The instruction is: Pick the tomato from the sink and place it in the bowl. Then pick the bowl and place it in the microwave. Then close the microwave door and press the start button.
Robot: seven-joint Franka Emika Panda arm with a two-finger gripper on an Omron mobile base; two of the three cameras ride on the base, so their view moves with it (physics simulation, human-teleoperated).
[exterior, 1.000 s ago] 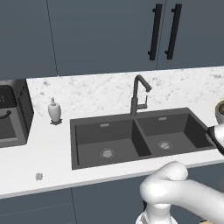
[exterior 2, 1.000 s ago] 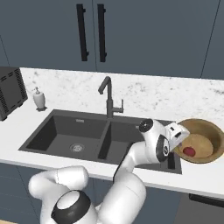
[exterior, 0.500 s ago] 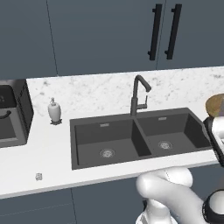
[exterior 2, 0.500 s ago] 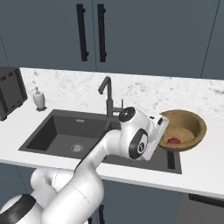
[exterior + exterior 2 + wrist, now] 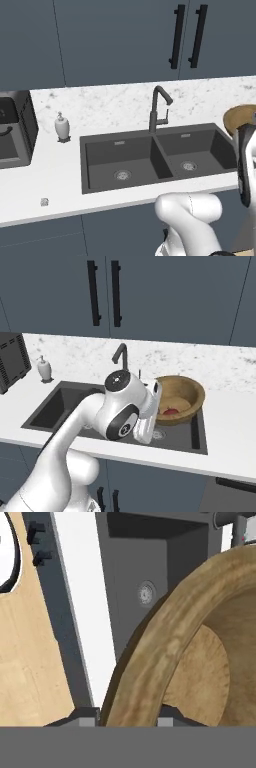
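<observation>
The bowl sits right of centre in the right base view, raised over the right basin of the sink, with the tomato inside it. The hand straddles the bowl's near rim at the bottom centre of the hand view, one finger on each side; it appears clamped on the rim. The microwave's direction from the hand is to the left.

The arm was glossy white, built of rounded, bulbous segments, with dark grey joint rings (one capped by a round disc) and a dark band.
</observation>
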